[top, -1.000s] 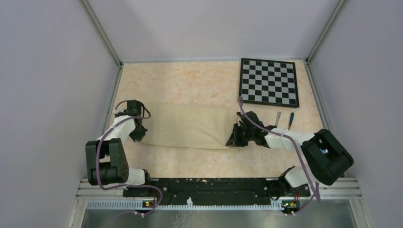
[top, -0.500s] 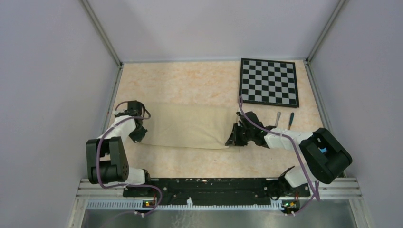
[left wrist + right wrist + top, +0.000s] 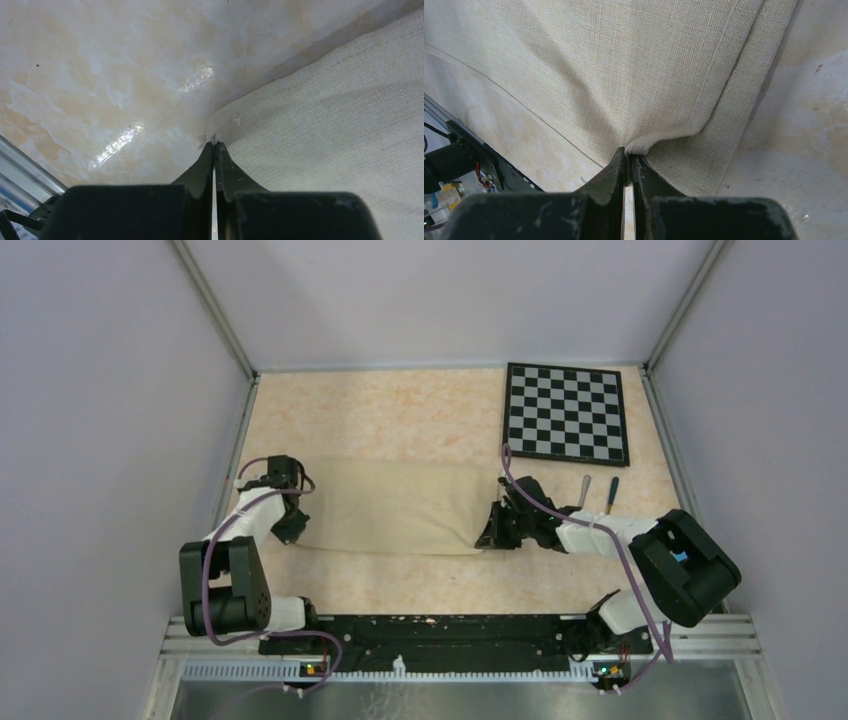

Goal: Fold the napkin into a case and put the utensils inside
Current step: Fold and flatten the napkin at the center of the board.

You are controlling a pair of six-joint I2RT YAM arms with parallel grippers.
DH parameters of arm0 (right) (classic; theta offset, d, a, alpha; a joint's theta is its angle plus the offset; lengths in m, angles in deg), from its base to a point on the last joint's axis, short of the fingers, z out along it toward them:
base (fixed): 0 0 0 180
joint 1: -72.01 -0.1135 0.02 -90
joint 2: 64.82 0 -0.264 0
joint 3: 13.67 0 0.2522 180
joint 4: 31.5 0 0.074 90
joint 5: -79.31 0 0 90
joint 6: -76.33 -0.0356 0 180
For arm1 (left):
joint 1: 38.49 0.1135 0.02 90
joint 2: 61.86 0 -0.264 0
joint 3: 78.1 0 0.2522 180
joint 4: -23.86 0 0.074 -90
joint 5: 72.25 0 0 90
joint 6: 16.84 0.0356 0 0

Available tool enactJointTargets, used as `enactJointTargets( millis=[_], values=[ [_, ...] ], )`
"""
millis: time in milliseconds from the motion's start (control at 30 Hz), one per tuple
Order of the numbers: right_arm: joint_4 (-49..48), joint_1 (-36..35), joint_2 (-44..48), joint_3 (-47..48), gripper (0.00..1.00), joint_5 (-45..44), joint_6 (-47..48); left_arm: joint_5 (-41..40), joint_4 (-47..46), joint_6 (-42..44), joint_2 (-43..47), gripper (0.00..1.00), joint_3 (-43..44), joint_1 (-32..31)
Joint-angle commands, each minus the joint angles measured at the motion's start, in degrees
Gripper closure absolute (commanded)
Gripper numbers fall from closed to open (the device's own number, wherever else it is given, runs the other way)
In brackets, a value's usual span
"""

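Observation:
The beige napkin (image 3: 390,505) lies on the table as a long folded band between my two grippers. My left gripper (image 3: 291,529) is at its near left corner; in the left wrist view the gripper (image 3: 214,146) is shut, pinching the very corner of the napkin (image 3: 325,110). My right gripper (image 3: 487,537) is at the near right corner; in the right wrist view the gripper (image 3: 628,156) is shut on a raised edge of the top layer of the napkin (image 3: 624,65). The silver knife (image 3: 586,488) and the dark-handled spoon (image 3: 611,494) lie side by side right of the napkin, behind my right arm.
A black-and-white checkered board (image 3: 567,412) lies at the back right. Grey walls with metal rails (image 3: 232,455) bound the table on the left, back and right. The black base rail (image 3: 430,630) runs along the near edge.
My left gripper has shifted slightly towards the near edge with the napkin corner. The right gripper has hardly moved.

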Motion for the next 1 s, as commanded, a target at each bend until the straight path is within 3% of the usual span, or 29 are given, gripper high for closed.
enactJointTargets(
  millis=[0, 233, 333, 467, 600, 800, 967],
  values=[
    [-0.7, -0.5, 0.5, -0.2, 1.00, -0.9, 0.5, -0.2, 1.0, -2.6, -0.7, 1.00, -0.6, 0.3],
    [2.2, -0.9, 3.0, 0.6, 0.97, -0.2, 0.5, -2.1, 2.0, -3.1, -0.3, 0.96, 0.1, 0.3],
    [3.3, -1.8, 5.0, 0.7, 0.96, -0.5, 0.2, -3.2, 2.8, -3.0, 2.0, 0.82, 0.5, 0.3],
    [4.3, -2.1, 5.2, 1.4, 0.96, -0.9, 0.4, -4.9, 6.1, -4.3, 4.5, 0.49, 2.6, 0.3],
    [4.4, -2.3, 5.6, 0.9, 0.95, -0.7, 0.1, -4.1, 8.1, -3.0, 8.0, 0.39, 4.5, 0.3],
    [4.6, -2.7, 6.3, 0.8, 0.94, -0.9, -0.3, 15.0, -1.4, 3.6, 9.8, 0.47, 1.6, 0.1],
    [5.1, -2.7, 6.5, 0.8, 0.94, -1.2, -0.6, 14.0, -4.3, 2.6, 2.0, 0.56, -0.1, 0.3]
  ],
)
